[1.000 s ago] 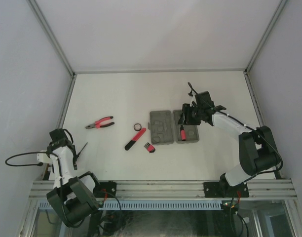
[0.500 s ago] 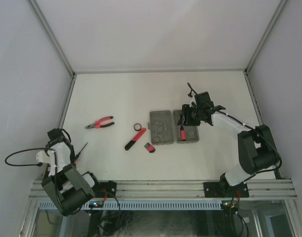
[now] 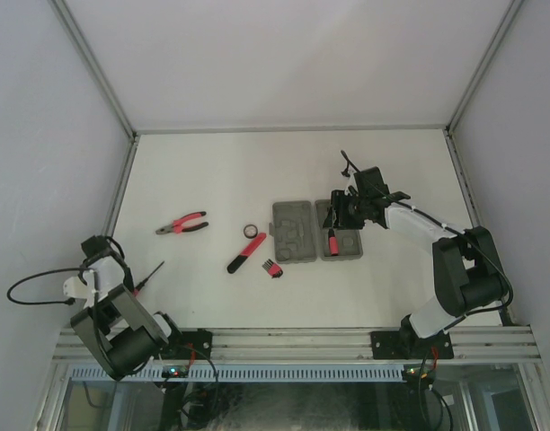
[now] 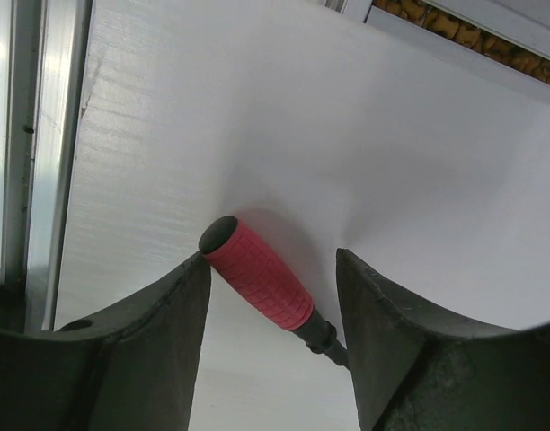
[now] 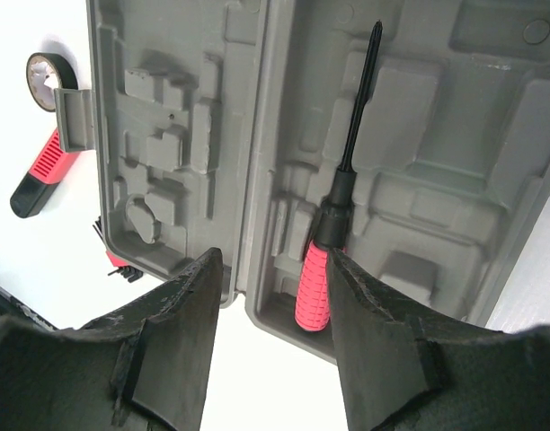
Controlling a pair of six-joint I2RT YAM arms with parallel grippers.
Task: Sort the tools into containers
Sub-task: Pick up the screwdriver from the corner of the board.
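Seen from above, the grey case (image 3: 291, 215) lies open mid-table with one screwdriver (image 3: 332, 241) already bedded in its right half. The pliers (image 3: 181, 224), ring (image 3: 251, 231), long tool (image 3: 246, 252) and hex keys (image 3: 271, 266) lie unsorted to its left. At the left wrist, the left gripper (image 4: 272, 269) stands spread astride the handle of the thin screwdriver (image 4: 257, 274) near the table's left edge, so closing on it probably comes next. At the right wrist, the right gripper (image 5: 273, 262) hangs spread and empty over the case.

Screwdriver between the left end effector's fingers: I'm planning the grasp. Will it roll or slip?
Probably rolls if nudged: the screwdriver has a round handle lying on the table. Its ribbed red grip likely resists slipping. The thin shaft looks stiff.
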